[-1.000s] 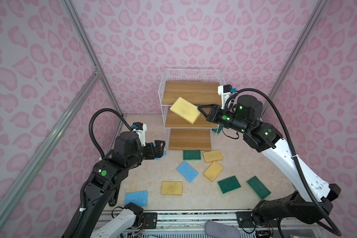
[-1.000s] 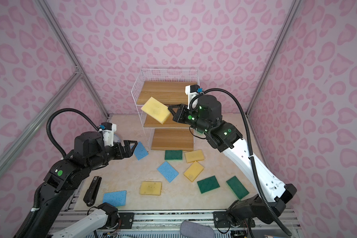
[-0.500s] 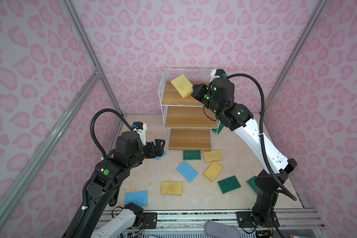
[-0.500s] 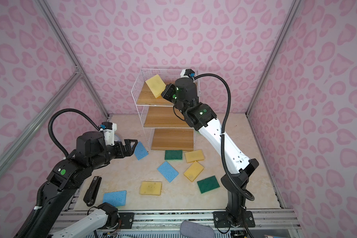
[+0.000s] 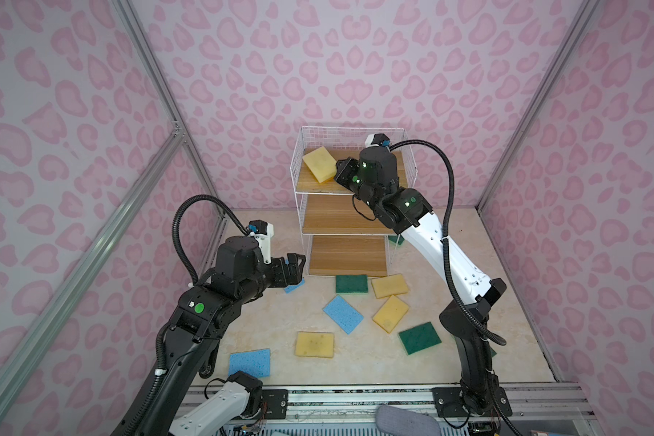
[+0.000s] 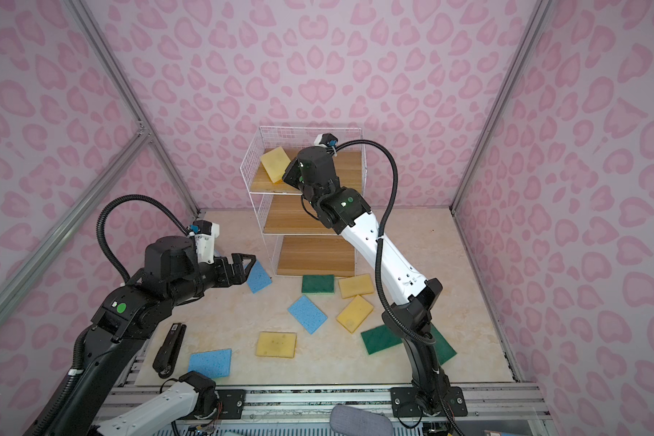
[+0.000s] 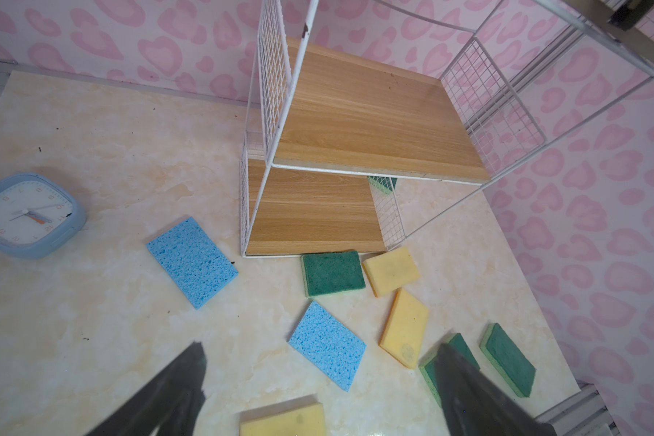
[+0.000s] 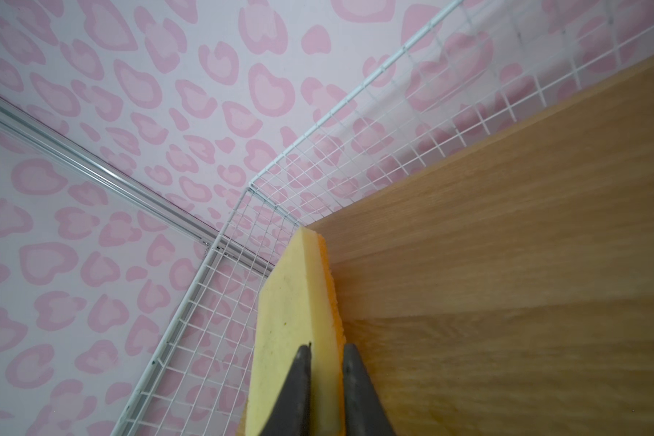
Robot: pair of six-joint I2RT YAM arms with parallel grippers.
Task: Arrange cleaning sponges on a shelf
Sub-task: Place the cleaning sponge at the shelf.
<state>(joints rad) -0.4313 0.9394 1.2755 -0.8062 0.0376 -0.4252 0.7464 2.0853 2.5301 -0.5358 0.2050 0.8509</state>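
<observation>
The shelf [image 5: 340, 221] [image 6: 299, 217] stands at the back wall, a white wire rack with three wooden boards. My right gripper [image 5: 338, 171] [image 8: 326, 345] reaches over the top board [image 8: 506, 264], shut on a pale yellow sponge [image 5: 320, 164] [image 6: 275, 164] [image 8: 291, 294] that tilts into the board's back left corner. Other sponges lie on the floor before the shelf: blue [image 5: 343, 314], green [image 5: 351, 284], yellow [image 5: 390, 313] among them. My left gripper [image 5: 297, 266] [image 7: 320, 346] hovers open and empty above the floor, left of the shelf's foot.
A light-blue clock [image 7: 25, 215] lies on the floor left of the shelf. A black bar-shaped object [image 6: 170, 349] rests near the front left edge. One green sponge [image 5: 396, 239] sits behind the shelf's right side. Pink patterned walls enclose the floor.
My right arm carried the yellow sponge across from in front of the shelf onto the top board's back left corner. The left arm stayed where it was.
</observation>
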